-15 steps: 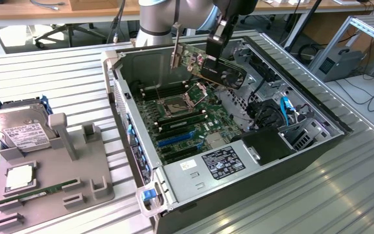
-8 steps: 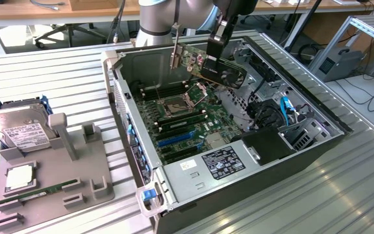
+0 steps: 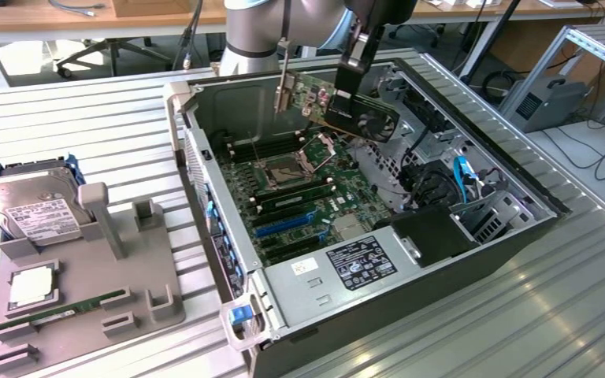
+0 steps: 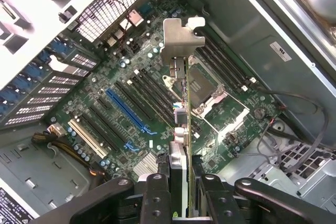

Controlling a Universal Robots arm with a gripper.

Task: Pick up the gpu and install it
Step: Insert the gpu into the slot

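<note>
Obs.: the gripper [image 3: 351, 93] is clamped on the gpu [image 3: 336, 106], its fingers [image 4: 157, 195] pressing either face of the card near its middle. The card is carried on edge, in the air over the open computer case [image 3: 218, 260], and touches neither the case nor the motherboard [image 3: 305, 197]. In the exterior view its long axis runs from the bracket at the exterior view's left, on the side of the case's rear wall, down toward the fan shroud at the exterior view's right, so it hangs somewhat tilted rather than level. Key relation: the card sits over the CPU socket [image 4: 203, 85] end of the board, while the long blue slot [image 4: 129, 110] lies off to one side of the card's lower edge, toward the row of rear slot covers [image 4: 58, 85]. In the exterior view this puts the blue slots nearer the camera than the card. The wrist view also shows the edge line crossing the slot's direction at an angle, not running parallel to it. Judgement: card picked up but not seated; it is offset sideways and skewed from the slot, with the bracket end already on the correct side. The hard drive [image 3: 31, 211] and RAM stick [image 3: 63, 309] rest on the grey tray [image 3: 161, 303], well apart from the work.
</note>
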